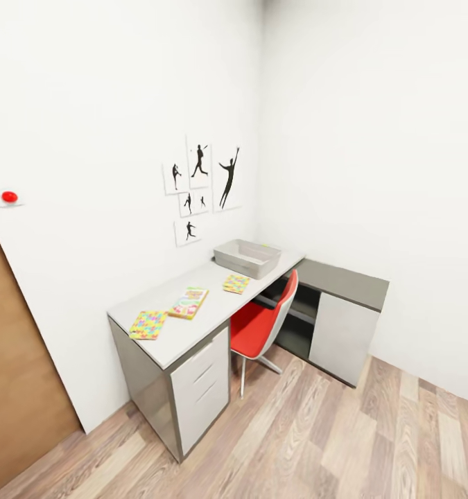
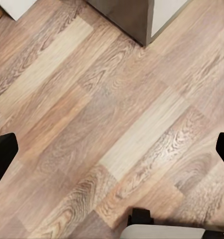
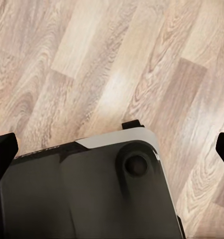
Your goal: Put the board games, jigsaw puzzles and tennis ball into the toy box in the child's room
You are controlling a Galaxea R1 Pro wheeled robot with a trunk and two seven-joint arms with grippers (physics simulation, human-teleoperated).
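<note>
On the long white-topped table [image 1: 192,326] lie two thin squares with puzzle-piece pattern, the jigsaw puzzles [image 1: 148,324], a flat printed board game [image 1: 188,302] and the shallow light grey toy box [image 1: 247,258]. The puzzles look light and stiff, best gripped at an overhanging edge. A red chair [image 1: 261,322] crowds the table front. Both grippers [image 2: 112,149] [image 3: 112,147] hang wide open and empty above the wood-plank floor [image 1: 344,436].

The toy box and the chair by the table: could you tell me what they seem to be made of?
The toy box looks like matte light grey moulded plastic: thin sloping walls, uniform colour. The chair seems to have a glossy red plastic seat in a white shell, on slim pale legs, possibly metal.
</note>
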